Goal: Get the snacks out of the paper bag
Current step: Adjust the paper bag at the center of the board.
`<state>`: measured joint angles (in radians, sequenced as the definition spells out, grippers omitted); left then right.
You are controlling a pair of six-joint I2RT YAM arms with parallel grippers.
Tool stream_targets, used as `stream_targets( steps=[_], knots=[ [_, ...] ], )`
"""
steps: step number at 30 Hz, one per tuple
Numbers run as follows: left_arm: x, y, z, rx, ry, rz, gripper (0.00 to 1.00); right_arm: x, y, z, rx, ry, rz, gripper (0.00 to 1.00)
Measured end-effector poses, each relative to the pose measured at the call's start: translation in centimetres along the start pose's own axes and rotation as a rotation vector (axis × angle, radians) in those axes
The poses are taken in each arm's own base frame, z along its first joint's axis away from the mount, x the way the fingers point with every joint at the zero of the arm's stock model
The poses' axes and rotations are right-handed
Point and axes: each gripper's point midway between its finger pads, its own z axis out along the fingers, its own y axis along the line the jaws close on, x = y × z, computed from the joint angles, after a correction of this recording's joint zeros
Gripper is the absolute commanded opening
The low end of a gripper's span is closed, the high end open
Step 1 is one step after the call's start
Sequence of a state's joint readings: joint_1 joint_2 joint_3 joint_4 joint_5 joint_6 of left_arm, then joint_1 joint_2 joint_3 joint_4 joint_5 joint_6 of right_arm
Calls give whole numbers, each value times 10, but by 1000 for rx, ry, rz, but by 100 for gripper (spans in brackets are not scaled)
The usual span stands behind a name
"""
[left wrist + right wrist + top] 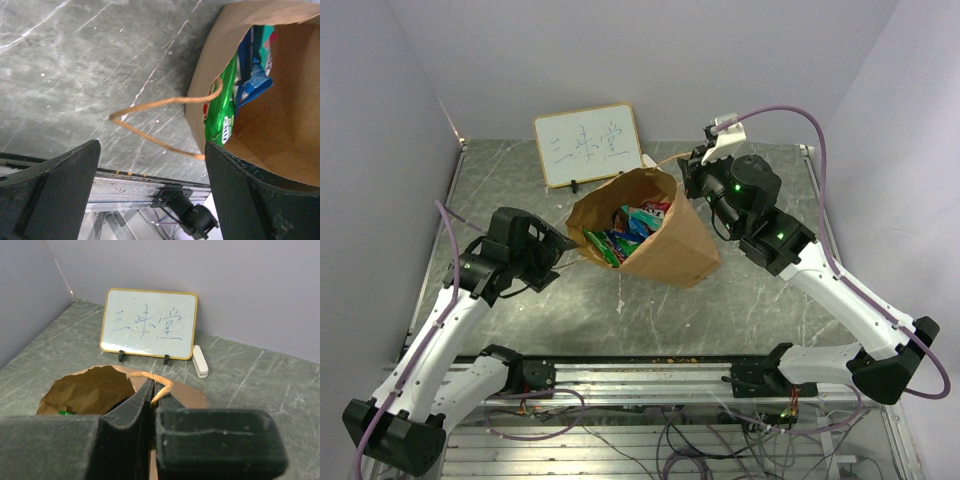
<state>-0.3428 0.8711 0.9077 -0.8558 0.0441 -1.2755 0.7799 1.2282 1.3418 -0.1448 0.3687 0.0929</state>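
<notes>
Top external: right fingers [692,174] pinch loop handle [146,374] of brown kraft paper bag [672,250], left fingers [552,243] spread open, likely next closing on the bag's other handle.

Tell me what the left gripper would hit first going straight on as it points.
Likely the bag's handle, looped ahead between the left gripper's open jaws; the bag mouth lies just right of that line. Depth unclear.
</notes>
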Motion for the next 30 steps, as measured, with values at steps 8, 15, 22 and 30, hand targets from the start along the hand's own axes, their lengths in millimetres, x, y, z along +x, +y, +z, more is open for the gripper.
stream_targets(
  steps=[8, 15, 22, 30],
  knots=[
    [-4, -7, 23, -13, 1, -14, 23, 2, 6, -2, -41, 6, 3, 0],
    [-31, -92, -6, 133, -40, 128, 7, -9, 2, -8, -32, 18, -16, 0],
    [-36, -199, -19, 406, 25, 279, 7, 0, -18, -18, 66, 85, -13, 0],
    [-22, -264, -42, 657, 132, 366, 7, -3, -26, -40, 76, 98, 26, 0]
  ],
)
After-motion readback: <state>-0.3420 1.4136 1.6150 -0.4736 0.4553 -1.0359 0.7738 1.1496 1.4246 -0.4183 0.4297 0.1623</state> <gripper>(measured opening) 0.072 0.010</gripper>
